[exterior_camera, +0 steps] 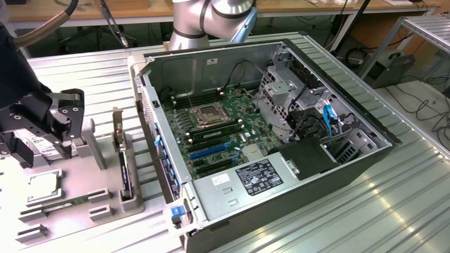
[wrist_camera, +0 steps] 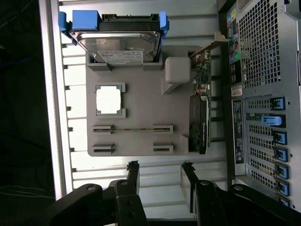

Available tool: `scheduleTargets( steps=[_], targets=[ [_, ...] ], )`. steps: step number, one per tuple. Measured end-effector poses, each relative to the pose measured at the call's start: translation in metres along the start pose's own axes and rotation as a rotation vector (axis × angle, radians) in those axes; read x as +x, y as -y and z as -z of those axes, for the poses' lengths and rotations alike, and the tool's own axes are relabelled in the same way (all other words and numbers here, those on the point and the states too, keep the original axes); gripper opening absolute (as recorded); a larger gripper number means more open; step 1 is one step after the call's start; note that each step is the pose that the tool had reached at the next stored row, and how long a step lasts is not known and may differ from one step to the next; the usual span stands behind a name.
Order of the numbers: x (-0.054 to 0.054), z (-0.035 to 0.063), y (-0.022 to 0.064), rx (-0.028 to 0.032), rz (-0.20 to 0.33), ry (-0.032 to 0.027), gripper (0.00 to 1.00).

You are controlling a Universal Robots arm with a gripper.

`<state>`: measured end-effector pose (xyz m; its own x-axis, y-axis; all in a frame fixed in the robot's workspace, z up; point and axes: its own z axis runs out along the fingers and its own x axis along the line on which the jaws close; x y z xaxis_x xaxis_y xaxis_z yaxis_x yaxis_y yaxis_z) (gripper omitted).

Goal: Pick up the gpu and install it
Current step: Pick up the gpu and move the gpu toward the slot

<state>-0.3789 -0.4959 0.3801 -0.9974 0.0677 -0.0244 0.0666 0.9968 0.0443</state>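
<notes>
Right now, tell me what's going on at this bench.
The robot arm's pincer hangs open and empty above the gray parts holder. The graphics card stands on edge in its slot on that holder, untouched, next to the open computer case. The card is not yet in the case.

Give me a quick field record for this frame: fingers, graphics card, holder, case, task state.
fingers: open, holding nothing
graphics card: standing on edge in a slot of the holder, on the side nearest the case, untouched
holder: gray tray, also carries hard drive, processor and memory stick
case: side open, motherboard exposed
task state: card not yet picked up
</notes>
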Motion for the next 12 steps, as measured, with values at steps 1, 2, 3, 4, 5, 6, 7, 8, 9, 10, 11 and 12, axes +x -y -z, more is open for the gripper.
scheduleTargets(
  steps=[1,2,3,4,5,6,7,8,9,10,11,12],
  targets=[
    [0.0004,0.0,0.0,0.0,0.0,0.0,0.48],
    [0.0009,-0.0001,0.0001,-0.0001,0.0,0.0001,0.48],
    [0.0013,-0.0001,0.0001,-0.0001,0.0,0.0001,0.48],
    [0.0018,-0.0001,0.0001,-0.0001,0.0,0.0001,0.48],
    [0.0026,-0.0002,0.0002,-0.0001,0.0,0.0001,0.48],
    [0.0033,-0.0002,0.0002,0.0,0.0,0.0,0.48],
    [0.0038,-0.0002,0.0003,-0.0001,0.0,0.0,0.48],
    [0.0043,-0.0002,0.0003,-0.0001,0.0,0.0,0.48],
    [0.0049,-0.0002,0.0003,0.0,0.0,0.0,0.48],
    [0.0054,-0.0003,0.0004,-0.0001,0.0,0.0001,0.48],
    [0.0058,-0.0003,0.0004,-0.0001,0.0,0.0,0.48],
    [0.0064,-0.0004,0.0004,-0.0001,0.0,0.0,0.48]
  ],
)
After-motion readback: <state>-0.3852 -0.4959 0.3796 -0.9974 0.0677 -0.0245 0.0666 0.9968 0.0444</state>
